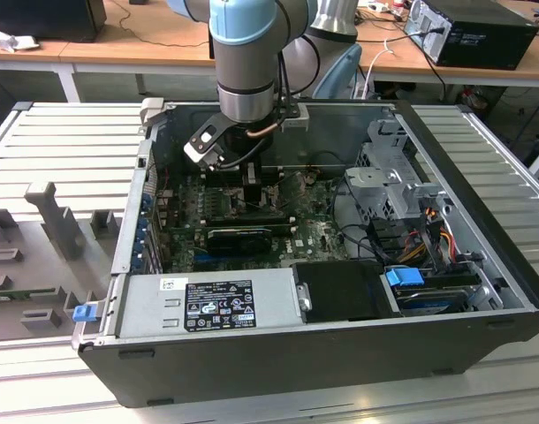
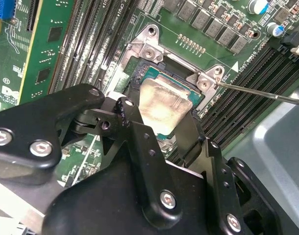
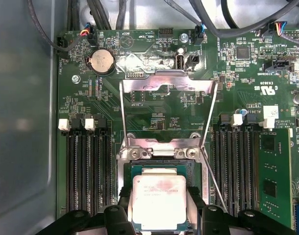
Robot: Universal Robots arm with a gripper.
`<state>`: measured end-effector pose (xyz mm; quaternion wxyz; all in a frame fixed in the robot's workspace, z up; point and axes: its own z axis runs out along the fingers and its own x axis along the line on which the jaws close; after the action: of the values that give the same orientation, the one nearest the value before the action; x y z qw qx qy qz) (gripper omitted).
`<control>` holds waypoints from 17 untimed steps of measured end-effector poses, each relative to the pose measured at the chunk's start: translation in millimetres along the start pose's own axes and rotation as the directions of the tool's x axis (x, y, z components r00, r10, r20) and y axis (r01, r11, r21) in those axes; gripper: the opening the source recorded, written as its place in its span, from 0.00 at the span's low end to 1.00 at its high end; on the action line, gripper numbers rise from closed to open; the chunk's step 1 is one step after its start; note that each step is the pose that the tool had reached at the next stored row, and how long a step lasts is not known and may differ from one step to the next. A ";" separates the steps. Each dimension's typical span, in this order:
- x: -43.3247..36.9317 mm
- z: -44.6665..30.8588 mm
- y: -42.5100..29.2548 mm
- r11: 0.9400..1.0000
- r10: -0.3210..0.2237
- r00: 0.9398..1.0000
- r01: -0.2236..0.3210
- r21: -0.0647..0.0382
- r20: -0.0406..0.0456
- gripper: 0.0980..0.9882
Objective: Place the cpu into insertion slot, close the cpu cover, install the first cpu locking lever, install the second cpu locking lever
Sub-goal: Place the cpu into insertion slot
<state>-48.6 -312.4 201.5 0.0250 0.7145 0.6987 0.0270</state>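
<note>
The cpu (image 3: 159, 198), a pale silver square chip, lies between my black fingers (image 3: 124, 208) directly over the insertion slot (image 3: 159, 152), whose silvery rim is bordered by green board. I cannot tell whether the chip is fully seated. My gripper (image 3: 159, 208) is shut on the cpu's two sides. In the second wrist view the cpu (image 2: 164, 105) sits inside the socket frame (image 2: 145, 49), with the gripper (image 2: 161, 117) clamped around it. The cpu cover (image 3: 166, 82) stands swung open beyond the socket. Thin wire levers (image 3: 122, 115) stand raised on both sides. In the exterior view the gripper (image 1: 250, 175) reaches down into the case.
Black memory slots (image 3: 88, 171) flank the socket on both sides. A round coin battery (image 3: 100, 60) and cable plugs sit beyond the open cover. In the exterior view a long black card (image 1: 243, 237), the power supply (image 1: 208, 305) and a drive cage (image 1: 389, 190) crowd the open case (image 1: 482, 177).
</note>
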 end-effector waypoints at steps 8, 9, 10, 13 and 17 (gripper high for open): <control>-4.1 0.1 1.7 1.000 0.000 1.000 0.000 0.000 0.000 0.48; -4.1 0.1 1.7 1.000 0.000 1.000 0.000 0.000 0.000 0.48; -4.1 0.1 1.7 1.000 0.000 1.000 0.000 0.000 0.000 0.48; -4.0 0.2 1.7 1.000 0.000 1.000 0.000 0.000 0.000 0.48; -4.0 0.2 1.7 1.000 0.000 1.000 0.000 0.000 0.000 0.56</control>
<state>-47.0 -316.5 201.4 0.0251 0.7145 0.6987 0.0268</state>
